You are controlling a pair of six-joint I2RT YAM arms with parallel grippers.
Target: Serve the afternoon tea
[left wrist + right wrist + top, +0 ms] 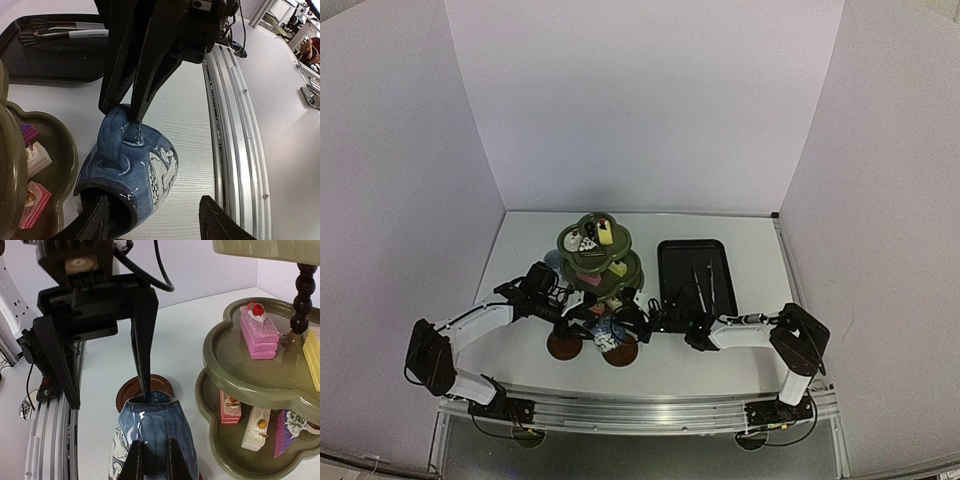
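Closest to the right wrist lens, the right pincer (154, 454) is pressed together on the handle (112, 140) of the blue cup (150, 425), so the cup's weight hangs on that one pinch. From above, the left pincer (111, 397) stands spread. One finger dips inside the cup's rim and the other hangs well clear of its wall, so it clamps nothing.

Just beyond the cup lies a brown coaster (127, 390). From overhead this is one of a pair near the front edge of the worktop (720, 360), with the cup between them. I cannot tell whether its base touches anything. In the left wrist view the cup looks tipped, its mouth leaning toward that arm.

The step in hand seems to be seating the cup on a coaster. To do it well:

- Level the cup first, using the finger inside the rim as a light steady rather than a lever.
- Centre the base over the coaster before lowering.
- Keep the handle pinch firm until the base sits flat.
- Lift the left finger straight up out of the mouth, so it does not drag the cup over.

The green stand (225, 370) is close on the far side, with a pink cake (257, 332) on its tier, so any sideways swing risks clipping its scalloped rim. The tray (670, 280) with the tongs (703, 285) sits clear, toward the worktop's right edge.
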